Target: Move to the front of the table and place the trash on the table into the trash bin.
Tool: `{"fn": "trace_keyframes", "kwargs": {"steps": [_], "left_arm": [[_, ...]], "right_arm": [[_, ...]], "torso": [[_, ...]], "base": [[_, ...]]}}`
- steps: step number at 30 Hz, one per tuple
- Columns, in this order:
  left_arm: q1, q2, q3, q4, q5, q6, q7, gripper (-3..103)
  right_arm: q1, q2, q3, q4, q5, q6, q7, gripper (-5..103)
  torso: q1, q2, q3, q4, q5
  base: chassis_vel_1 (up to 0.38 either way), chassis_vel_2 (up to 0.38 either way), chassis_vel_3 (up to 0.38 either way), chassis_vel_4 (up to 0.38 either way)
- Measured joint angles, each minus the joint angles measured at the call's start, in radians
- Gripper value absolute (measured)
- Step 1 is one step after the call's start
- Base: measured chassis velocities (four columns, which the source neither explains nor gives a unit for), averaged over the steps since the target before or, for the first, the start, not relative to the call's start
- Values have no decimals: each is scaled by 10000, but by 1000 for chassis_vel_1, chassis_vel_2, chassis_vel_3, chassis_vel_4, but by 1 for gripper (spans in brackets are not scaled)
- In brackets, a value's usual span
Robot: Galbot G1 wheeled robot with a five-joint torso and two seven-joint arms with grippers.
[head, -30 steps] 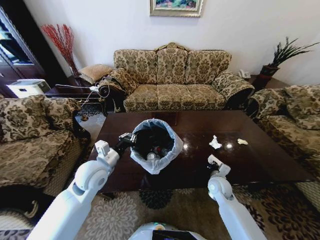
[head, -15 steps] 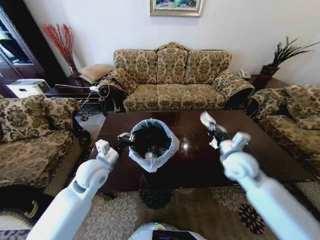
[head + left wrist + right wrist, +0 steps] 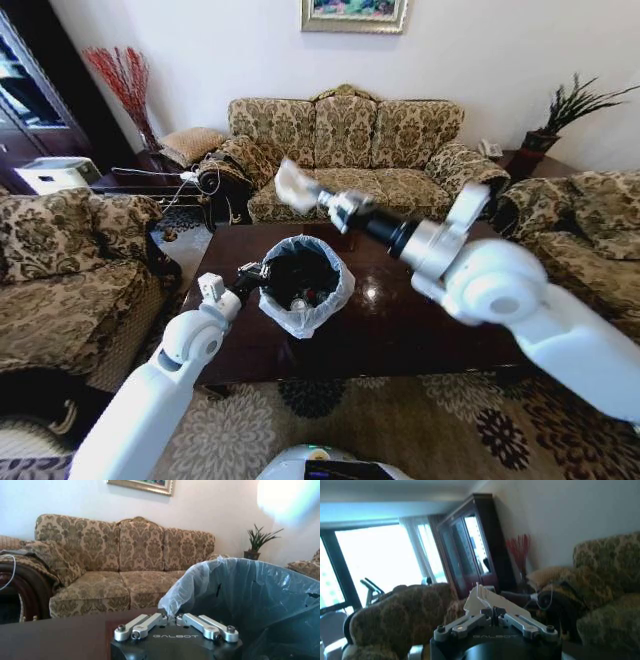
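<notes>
- Bin (image 3: pixel 305 282): stands on the table (image 3: pixel 400 320), toward its left half, bag folded over the rim. Several items, among them something red and something pale, lie at the bottom, so part of the job looks done.
- Left gripper (image 3: pixel 252 272): at the bin's 9 o'clock, right against the rim. In the left wrist view its fingers (image 3: pixel 150 622) sit narrow, pinched on the bag's edge (image 3: pixel 172 605), apparently steadying the bin.
- Right gripper (image 3: pixel 318 196): raised in the air beyond the bin, at about its 12 o'clock, not yet over the opening as far as the head view shows. Its fingers (image 3: pixel 485 615) are clamped on a crumpled white paper (image 3: pixel 296 187), seen as a pale wad at the tip.
- Paper: held aloft, clear of table and bin; not yet dropped.
- Table surface: the visible glossy wood around the bin carries no litter I can make out. The right arm hides much of the far right part, so trash lying there cannot be ruled out.
- Judgement: robot is at the table front; remaining work is releasing this paper into the bin and checking the hidden stretch.
</notes>
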Motion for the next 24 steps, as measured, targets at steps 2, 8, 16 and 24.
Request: {"fn": "trace_keyframes", "kwargs": {"steps": [2,8,16,24], "left_arm": [[-5,-11,5,9,0,2,0,3],[-77,-76,8,13,-23,70,-8,3],[74,-197,-33,-71,-19,79,-13,3],[435,-228,-350,-364,71,-8,6,3]], "right_arm": [[-220,-21,56,-49,-141,-105,-147,0],[-1145,-3,159,-252,-652,-235,-529,14],[-1472,88,744,-535,-1094,303,110,47],[-3130,6,2740,-1458,-3089,744,1961,73]], "torso": [[0,0,0,-1,1],[0,1,-1,-1,0],[0,1,0,0,-1],[2,0,0,-2,0]], "base": [[0,0,0,0],[0,0,0,0],[0,0,0,0],[0,0,0,0]]}}
